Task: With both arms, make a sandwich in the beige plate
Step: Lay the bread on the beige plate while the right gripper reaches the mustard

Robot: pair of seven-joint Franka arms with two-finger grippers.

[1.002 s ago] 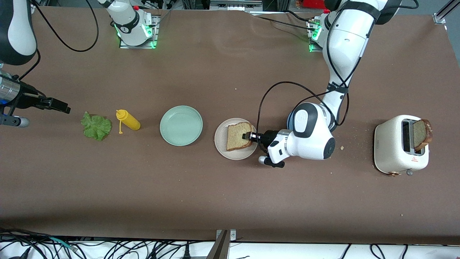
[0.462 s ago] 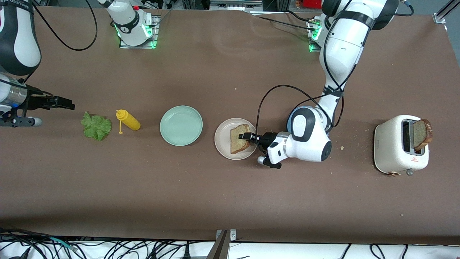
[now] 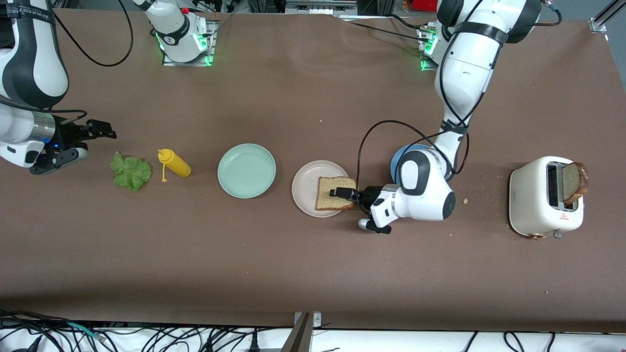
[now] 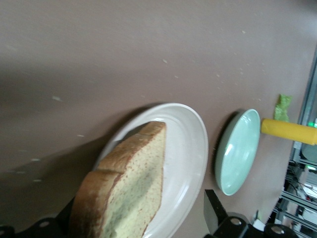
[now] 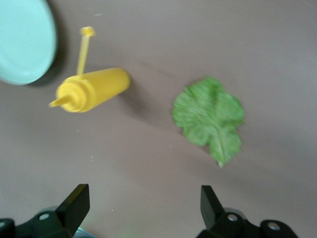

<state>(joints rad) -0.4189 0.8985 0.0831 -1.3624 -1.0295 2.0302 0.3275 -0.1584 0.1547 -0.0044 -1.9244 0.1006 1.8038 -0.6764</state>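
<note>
Your front view alone shows the toaster [image 3: 546, 198] with 1 slice. Bread slice [image 3: 334, 193] is tilted on beige plate [image 3: 304, 188]; left tool [image 3: 342, 192] spread over it. Right tool [image 3: 100, 131] spread above desk [image 3: 313, 264], near lettuce [image 5: 210, 117].
</note>
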